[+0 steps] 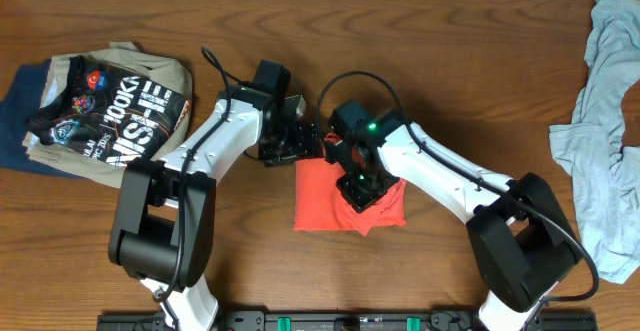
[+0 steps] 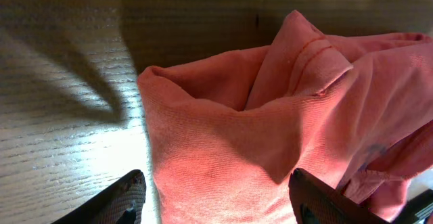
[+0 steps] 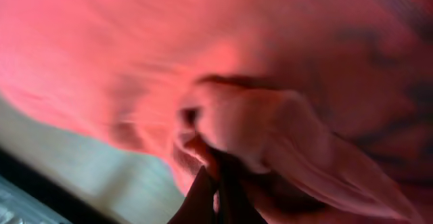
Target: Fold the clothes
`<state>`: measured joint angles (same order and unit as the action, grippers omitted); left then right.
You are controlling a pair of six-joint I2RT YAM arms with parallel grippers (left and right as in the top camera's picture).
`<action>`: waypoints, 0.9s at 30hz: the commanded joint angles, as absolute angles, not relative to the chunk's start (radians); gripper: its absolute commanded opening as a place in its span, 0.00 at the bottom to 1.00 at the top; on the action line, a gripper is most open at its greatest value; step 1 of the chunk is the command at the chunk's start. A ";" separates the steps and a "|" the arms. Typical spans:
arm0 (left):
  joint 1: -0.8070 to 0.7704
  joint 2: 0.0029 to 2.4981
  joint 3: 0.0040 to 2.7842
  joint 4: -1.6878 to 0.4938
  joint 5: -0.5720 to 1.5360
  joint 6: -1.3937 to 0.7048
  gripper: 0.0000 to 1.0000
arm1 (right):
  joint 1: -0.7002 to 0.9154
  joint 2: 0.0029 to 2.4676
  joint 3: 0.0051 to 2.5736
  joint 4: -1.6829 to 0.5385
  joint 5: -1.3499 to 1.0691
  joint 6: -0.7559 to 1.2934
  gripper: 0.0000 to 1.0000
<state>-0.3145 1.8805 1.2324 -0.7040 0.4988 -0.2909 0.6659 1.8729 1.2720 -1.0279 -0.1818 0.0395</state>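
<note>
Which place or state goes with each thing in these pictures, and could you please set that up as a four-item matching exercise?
Things:
1. red-orange T-shirt
2. black printed shirt
3. pale blue-grey garment
4. left tool

Places or states:
A. open, one finger on either side of red fabric
B. at the right edge of the table
C. on top of the tan garment, far left
D. mid-table, pinched by the shut right tool

Pairs: 1-D, 2-C, 3-B, 4-A

Brown wood-grain table point(image 1: 450, 31), seemingly brightly lit
</note>
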 commanded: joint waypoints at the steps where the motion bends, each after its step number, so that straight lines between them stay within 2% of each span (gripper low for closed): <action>1: -0.314 1.890 1.226 -0.705 0.505 -0.281 0.69 | 0.654 1.863 1.271 -1.052 0.022 0.167 0.01; 4: -0.314 1.891 1.225 -0.705 0.488 -0.281 0.69 | 0.619 1.847 1.272 -1.104 0.130 0.233 0.01; 12: -0.314 1.891 1.225 -0.704 0.452 -0.281 0.69 | 0.499 1.843 1.260 -1.251 0.240 0.231 0.02; 16: -0.314 1.891 1.224 -0.706 0.452 -0.281 0.69 | 0.445 1.843 1.245 -1.258 0.209 0.231 0.11; 18: -0.314 1.891 1.219 -0.706 0.452 -0.281 0.69 | 0.428 1.843 1.242 -1.269 0.189 0.231 0.11; 21: -0.314 1.891 1.209 -0.705 0.452 -0.281 0.69 | 0.415 1.843 1.241 -1.299 0.167 0.231 0.01; 27: -0.314 1.891 1.200 -0.701 0.451 -0.281 0.69 | 0.413 1.834 1.243 -1.301 0.043 0.223 0.01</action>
<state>-0.3145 1.8812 1.2114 -0.7013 0.4641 -0.2909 0.4244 1.8679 1.2476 -1.3144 0.1219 0.2211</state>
